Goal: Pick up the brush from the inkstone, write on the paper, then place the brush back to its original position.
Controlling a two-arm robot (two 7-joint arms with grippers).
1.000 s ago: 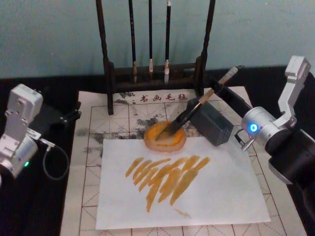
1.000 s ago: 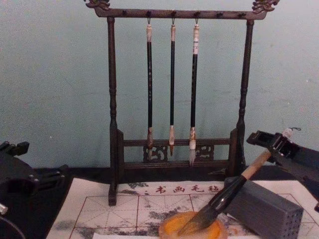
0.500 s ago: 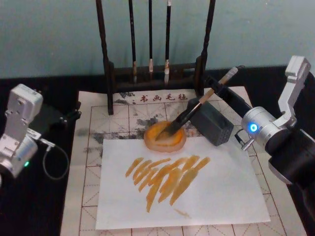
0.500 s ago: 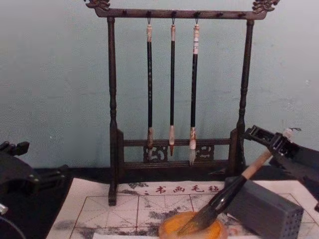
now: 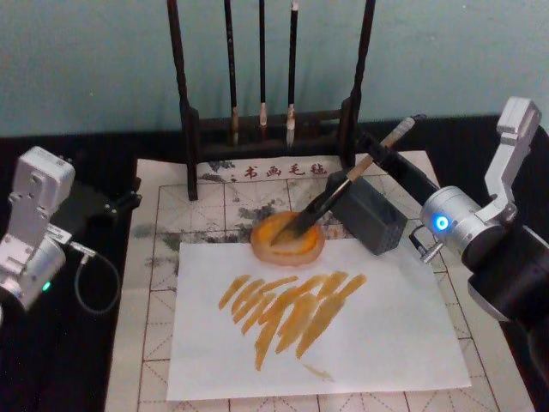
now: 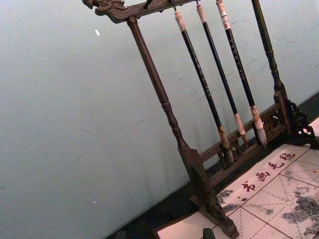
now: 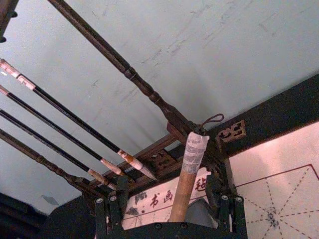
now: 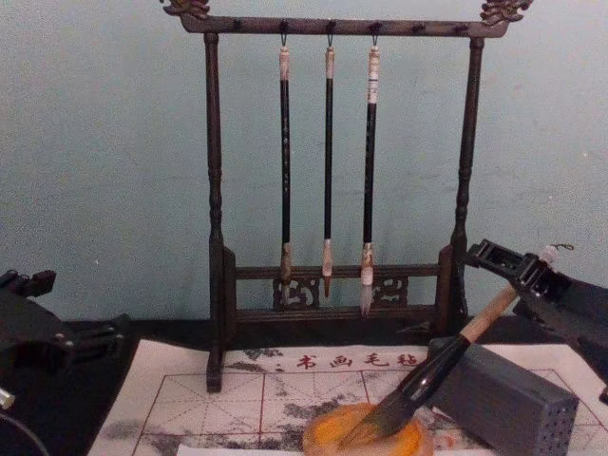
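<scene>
The brush (image 5: 330, 196) lies slanted, its dark bristles in the orange inkstone dish (image 5: 273, 247) and its tan handle leaning on a grey block (image 5: 375, 221). My right gripper (image 5: 376, 159) sits around the upper handle. In the right wrist view its fingers (image 7: 108, 211) stand open, well apart on both sides of the handle (image 7: 185, 174), not touching it. The chest view shows the same brush (image 8: 427, 375) and gripper (image 8: 513, 269). The red-gridded paper (image 5: 163, 257) carries a white sheet (image 5: 377, 335) with orange strokes. My left gripper (image 5: 107, 206) is parked at the left.
A dark wooden rack (image 5: 190, 129) with three thin hanging brushes (image 8: 328, 171) stands right behind the dish, close to the brush's end cap. Black tabletop (image 5: 77, 360) flanks the paper. A cable loops beside the left arm (image 5: 34, 223).
Hardly anything. The right gripper's fingers have opened wider around the handle in the chest view. The brush still rests on the dish and block. The left arm has not moved.
</scene>
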